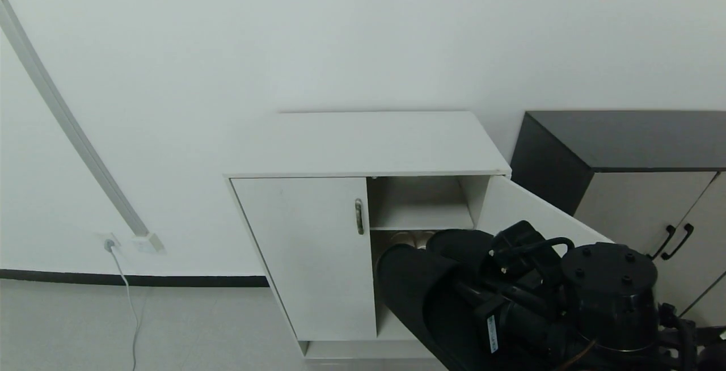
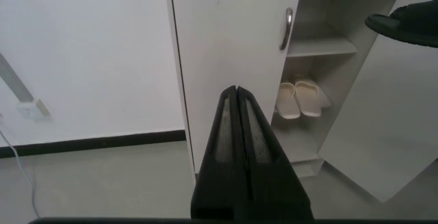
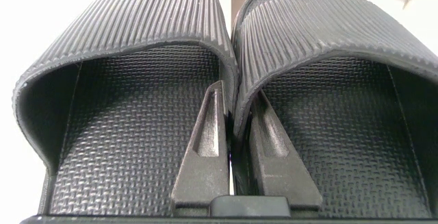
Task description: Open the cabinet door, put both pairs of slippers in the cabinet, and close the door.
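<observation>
Where fingers (image 3: 205, 152) pinch, black slippers (image 3: 137, 32) look ribbed

cabinet (image 1: 363, 144): smooth matt white laminate. handle (image 1: 359, 216): brushed metal, slight shine. black slippers (image 3: 137, 32): matt, rubbery, ribbed straps, pebbled footbeds. pale slippers (image 2: 311, 97): smooth, matt. dark cabinet (image 1: 624, 138): smooth top, faint sheen.

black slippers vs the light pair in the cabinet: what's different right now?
Colour: the black slippers are dark with ribbed straps; the light pair is cream.
Place: the black slippers are clamped in the right pincer, off any surface; the light pair lies inside the cabinet, below its shelf.
Shared: in each pair the two slippers sit side by side.
</observation>
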